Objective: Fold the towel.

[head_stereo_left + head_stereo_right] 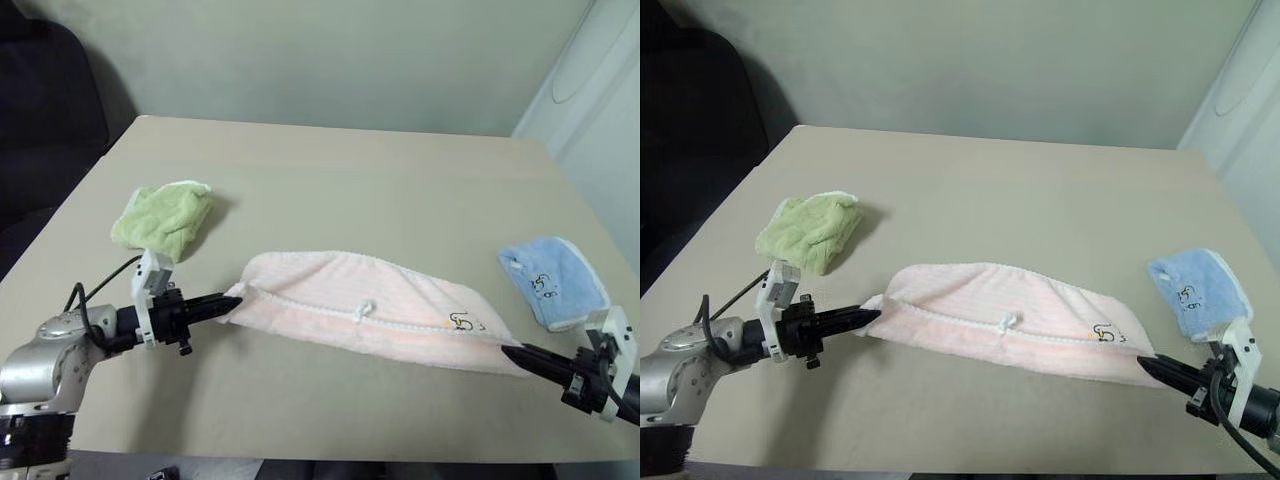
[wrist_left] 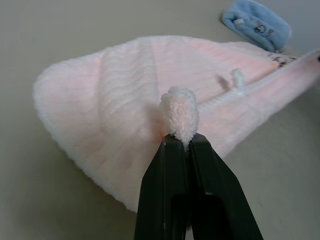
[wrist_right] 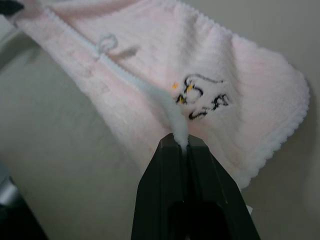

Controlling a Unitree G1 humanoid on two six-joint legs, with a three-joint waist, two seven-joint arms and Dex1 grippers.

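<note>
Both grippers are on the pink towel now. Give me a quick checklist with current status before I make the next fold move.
1. Left gripper shut on a towel corner: ok, a tuft of terry pokes out past its fingers.
2. Right gripper shut on the opposite corner: ok, white trim pinched.
3. Towel not folded over yet, loop tag on top: ok.
4. Towel lying flat: not ok, it sags between the grippers with its edge curved.
5. Green cloth and blue cloth apart from the towel: ok.
6. Bare table beyond the towel: ok.

towel (image 1: 370,310) mid-table (image 1: 330,180) | small cloth (image 1: 165,220) behind-left | another cloth (image 1: 553,282) right
</note>
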